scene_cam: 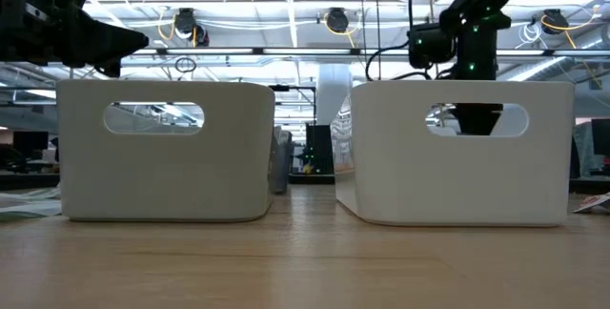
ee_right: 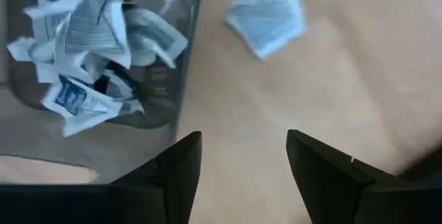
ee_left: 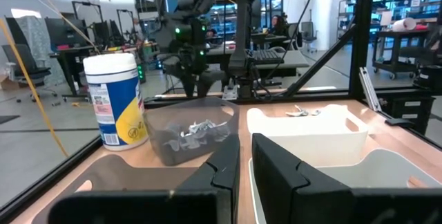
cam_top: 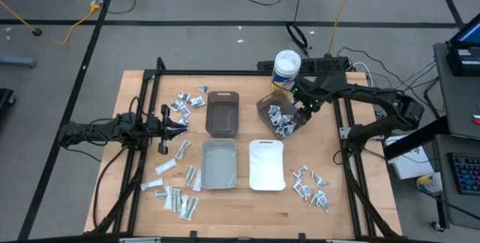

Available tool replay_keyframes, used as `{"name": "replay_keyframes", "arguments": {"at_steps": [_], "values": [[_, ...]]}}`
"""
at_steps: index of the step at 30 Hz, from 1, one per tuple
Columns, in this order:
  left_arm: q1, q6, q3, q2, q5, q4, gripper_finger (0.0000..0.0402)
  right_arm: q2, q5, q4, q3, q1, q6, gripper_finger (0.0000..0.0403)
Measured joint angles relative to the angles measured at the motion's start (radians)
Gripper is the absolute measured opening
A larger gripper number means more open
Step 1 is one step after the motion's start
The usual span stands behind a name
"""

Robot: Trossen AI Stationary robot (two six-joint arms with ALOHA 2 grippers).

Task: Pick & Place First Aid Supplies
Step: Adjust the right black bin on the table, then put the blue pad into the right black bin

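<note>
The right pincer hovers open and empty at the rim of the clear grey plastic bin holding white sealed packets; this looks like the gap between a drop and the next pick. Next it needs a loose packet, perhaps from the counter cluster. The left pincer waits nearly closed, empty. Four bins and one round tub are visible.

My wooden table carries 4 bins, a white tub, and loose packets scattered at my left and near right; 1 more apparently lies beside the packet-filled bin.
</note>
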Motion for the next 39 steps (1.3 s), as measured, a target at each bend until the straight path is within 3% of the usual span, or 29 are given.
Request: {"name": "replay_keyframes", "arguments": {"at_steps": [12, 21, 29, 34, 39], "values": [[0.0, 0.0, 0.0, 0.0, 0.0, 0.0, 0.0047, 0.031, -0.192, 0.166, 0.055, 0.091, 0.069, 0.0208], [0.0, 0.0, 0.0, 0.0, 0.0, 0.0, 0.0047, 0.108, -0.246, 0.165, 0.097, 0.118, 0.094, 0.0208], [0.0, 0.0, 0.0, 0.0, 0.0, 0.0, 0.0047, 0.101, -0.036, 0.132, 0.103, 0.051, -0.094, 0.0208], [0.0, 0.0, 0.0, 0.0, 0.0, 0.0, 0.0047, 0.104, 0.013, 0.154, 0.064, 0.012, -0.241, 0.0208], [0.0, 0.0, 0.0, 0.0, 0.0, 0.0, 0.0047, 0.104, 0.012, 0.225, 0.001, -0.034, -0.281, 0.0208]]}}
